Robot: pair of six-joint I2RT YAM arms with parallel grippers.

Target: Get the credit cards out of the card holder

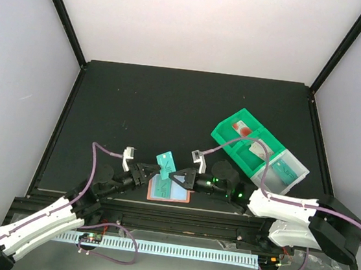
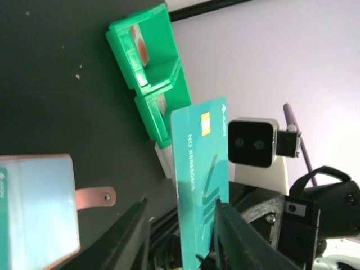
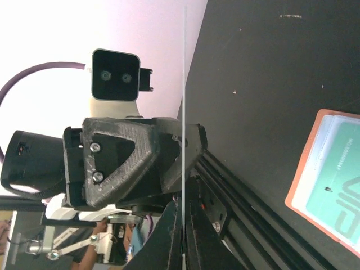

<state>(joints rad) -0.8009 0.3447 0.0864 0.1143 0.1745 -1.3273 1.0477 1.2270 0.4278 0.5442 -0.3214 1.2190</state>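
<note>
Left gripper (image 2: 181,205) fingers spread either side of raised teal card (image 2: 201,169), white marks, gold chip. Holder (image 1: 169,190) open flat on black table (image 1: 170,108), between grippers: salmon rim, pale blue pockets, second card (image 3: 343,191) inside. Right gripper (image 3: 183,211) clamped on raised card, edge-on in right wrist view only. Green bin (image 1: 251,146) right. White walls (image 1: 213,21).

Glossy teal plastic card (image 2: 199,169); smooth, leather-like salmon card holder (image 2: 36,211); shiny green plastic bin (image 2: 143,79); matt black table (image 1: 171,101).
</note>
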